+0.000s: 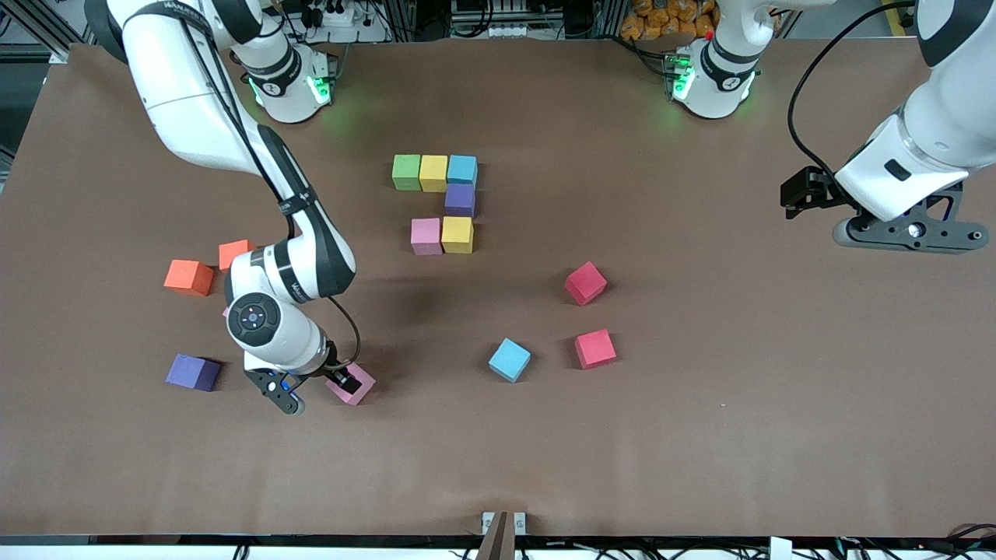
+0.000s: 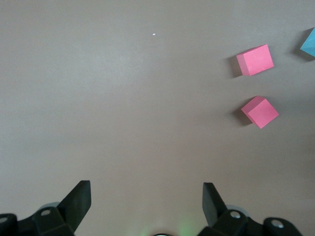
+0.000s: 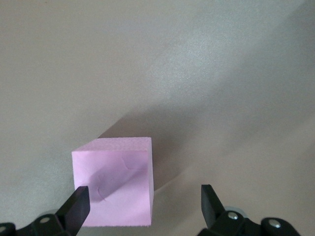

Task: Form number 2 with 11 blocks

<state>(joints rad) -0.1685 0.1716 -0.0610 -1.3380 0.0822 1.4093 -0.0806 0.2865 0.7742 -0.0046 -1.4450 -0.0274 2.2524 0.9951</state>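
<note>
The right gripper [image 3: 140,201] hangs released over a loose pink block [image 3: 114,184] on the desk [image 1: 700,435]. The left gripper [image 2: 146,199] waits, released, above bare desk.

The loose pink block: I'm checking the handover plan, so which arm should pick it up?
Right. The right end effector hangs open directly over the pink block; the left end effector waits open at its own end.
</note>
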